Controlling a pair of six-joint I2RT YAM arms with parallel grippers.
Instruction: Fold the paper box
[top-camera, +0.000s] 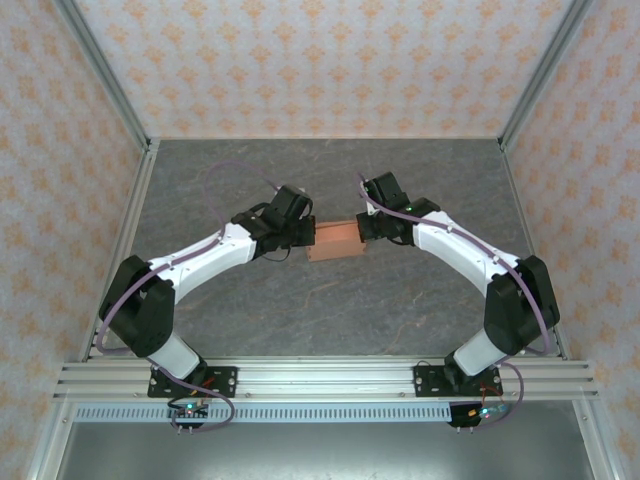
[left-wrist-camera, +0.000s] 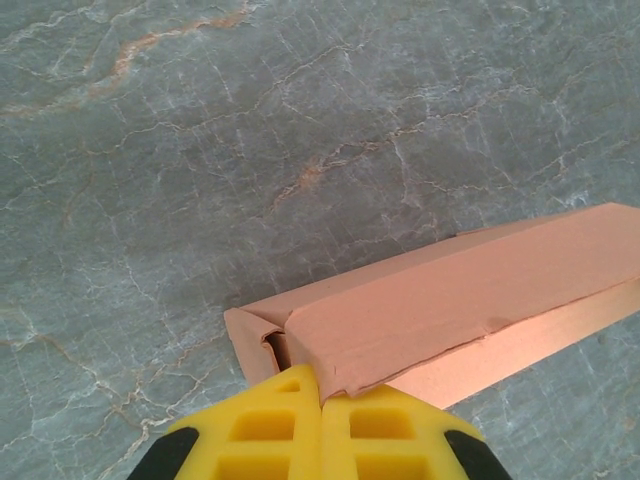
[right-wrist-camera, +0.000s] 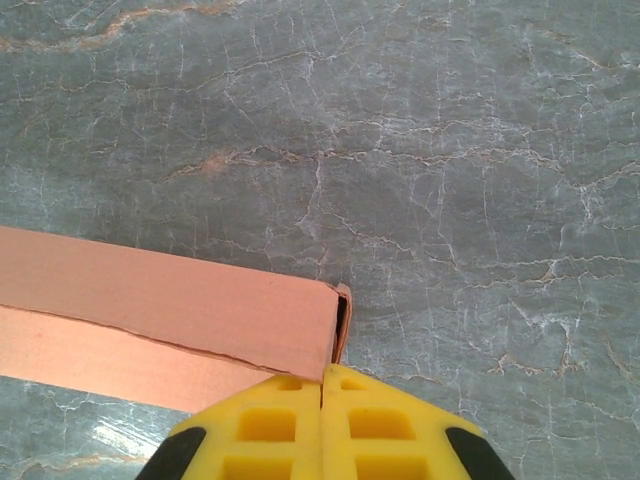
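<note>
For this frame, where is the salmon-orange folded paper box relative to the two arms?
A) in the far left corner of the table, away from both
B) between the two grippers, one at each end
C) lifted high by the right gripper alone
B: the salmon-orange paper box sits in the middle of the grey marbled table, with the left gripper at one end and the right gripper at the other, both shut.

Left wrist view: paper box (left-wrist-camera: 450, 300) runs off the right edge, so its far end is cut. Its near corner sinks behind the left gripper (left-wrist-camera: 320, 400), which is cropped by the bottom edge.

Right wrist view: box leaves by the left edge. Its lower corner is tucked behind the right gripper (right-wrist-camera: 322, 385), also cropped below.

Whether card sits pinched in either closed seam: cannot tell.

Top view: both box ends are covered by the grippers. Creases and flaps are too small to read.
</note>
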